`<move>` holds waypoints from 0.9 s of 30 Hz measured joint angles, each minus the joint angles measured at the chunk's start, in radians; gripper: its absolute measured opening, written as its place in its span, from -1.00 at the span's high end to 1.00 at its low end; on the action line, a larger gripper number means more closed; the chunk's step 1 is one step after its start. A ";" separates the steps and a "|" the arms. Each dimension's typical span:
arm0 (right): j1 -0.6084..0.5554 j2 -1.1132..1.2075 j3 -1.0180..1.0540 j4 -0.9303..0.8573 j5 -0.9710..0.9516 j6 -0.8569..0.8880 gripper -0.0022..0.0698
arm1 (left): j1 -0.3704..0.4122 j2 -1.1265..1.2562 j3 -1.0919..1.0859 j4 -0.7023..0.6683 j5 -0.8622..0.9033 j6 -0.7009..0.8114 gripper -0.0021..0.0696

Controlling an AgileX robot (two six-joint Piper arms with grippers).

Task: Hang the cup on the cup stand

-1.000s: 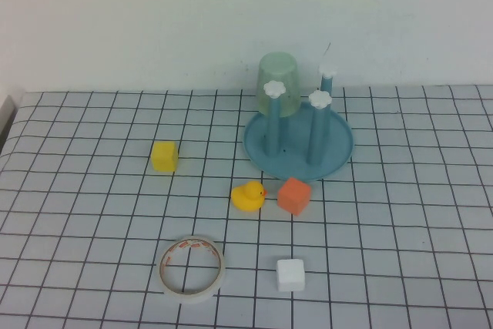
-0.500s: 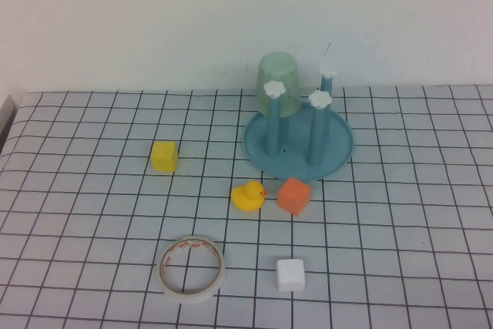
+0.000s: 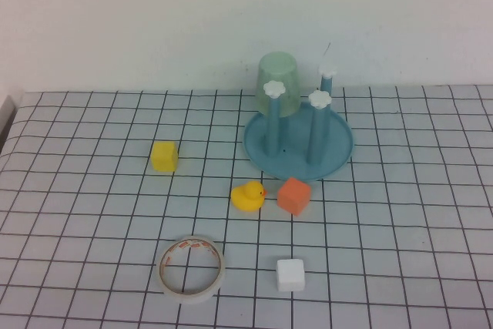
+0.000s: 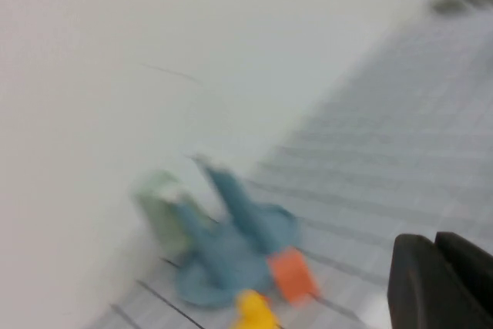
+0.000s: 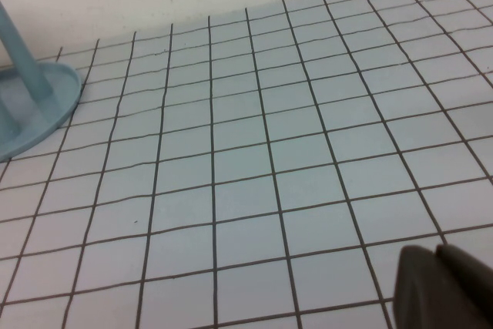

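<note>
The pale mint-green cup (image 3: pixel 279 82) sits upside down over a rear peg of the blue cup stand (image 3: pixel 299 144), at the back of the table near the wall. White flower caps top the other pegs. Neither arm shows in the high view. In the blurred left wrist view the cup (image 4: pixel 162 206) and the cup stand (image 4: pixel 223 256) lie far off, and my left gripper (image 4: pixel 435 248) is shut with nothing in it. My right gripper (image 5: pixel 439 256) is also shut and empty above bare grid cloth, with the cup stand's rim (image 5: pixel 46 102) well away from it.
On the checked cloth lie a yellow cube (image 3: pixel 164 156), a yellow duck (image 3: pixel 248 196), an orange cube (image 3: pixel 293 195), a white cube (image 3: pixel 290 275) and a tape roll (image 3: pixel 191 268). A white wall runs behind the table.
</note>
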 joint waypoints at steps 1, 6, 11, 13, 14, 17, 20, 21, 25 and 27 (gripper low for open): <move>0.000 0.000 0.000 0.000 0.000 0.000 0.94 | 0.000 0.000 0.002 -0.054 0.058 0.000 0.95; 0.000 0.000 0.000 0.000 0.000 0.000 0.94 | 0.000 0.000 0.060 -0.763 0.415 0.000 0.95; 0.000 0.000 0.000 0.000 0.000 0.000 0.94 | 0.000 0.000 0.109 -1.139 0.584 0.124 0.95; 0.000 0.000 0.000 0.000 0.000 0.000 0.94 | 0.000 0.000 0.123 -1.186 0.599 0.175 0.95; 0.000 0.000 0.000 0.000 0.000 0.000 0.94 | 0.000 0.000 0.130 -1.200 0.605 0.202 0.95; 0.000 0.000 0.000 0.000 0.000 0.000 0.94 | 0.000 0.000 0.130 -1.206 0.612 0.266 0.95; 0.000 0.000 0.000 0.000 0.000 -0.002 0.94 | 0.000 0.000 0.130 -1.157 0.634 0.291 0.95; 0.000 0.000 0.000 0.000 0.000 -0.002 0.94 | 0.000 0.000 0.130 -1.132 0.635 0.296 0.95; 0.000 0.000 0.000 0.000 0.000 -0.002 0.94 | 0.000 0.000 0.130 -1.143 0.648 0.384 0.95; 0.000 0.000 0.000 0.000 0.000 -0.002 0.94 | 0.000 0.000 0.130 -1.249 0.654 0.502 0.95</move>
